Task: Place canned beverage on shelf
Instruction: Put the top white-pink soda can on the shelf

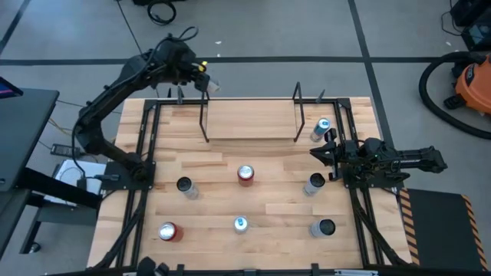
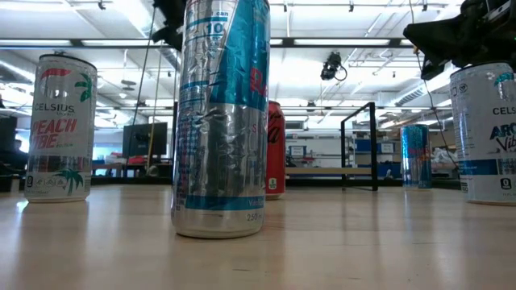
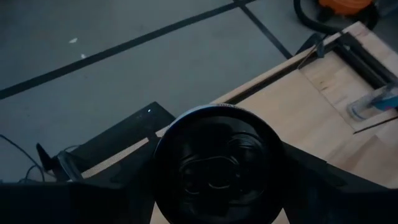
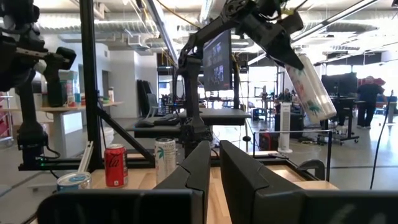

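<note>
The left gripper [image 1: 205, 79] is raised at the table's far left corner, clamped on a white can [image 4: 309, 87] with a teal pattern. The right wrist view shows that can tilted well off upright, high in the air. In the left wrist view the can's dark end [image 3: 217, 165] fills the space between the fingers, with floor and the table's edge beyond. So the can is lifted and carried, but not yet set down.

The shelf [image 1: 249, 119] stands at the far middle of the table, its board bare between the two black end frames. The held can hangs just outside the left frame, near it but not over the board. What seems left: bring the can over the board, turn it upright, lower it and let go.

The right gripper [image 1: 322, 151] is held high at the right side with its fingers [image 4: 199, 163] closed on nothing. A blue can [image 1: 321, 129] stands just beyond it, beside the shelf's right frame. Six more cans stand on the table [image 1: 268, 195], among them a red can [image 1: 245, 175] in the middle, none on the shelf
</note>
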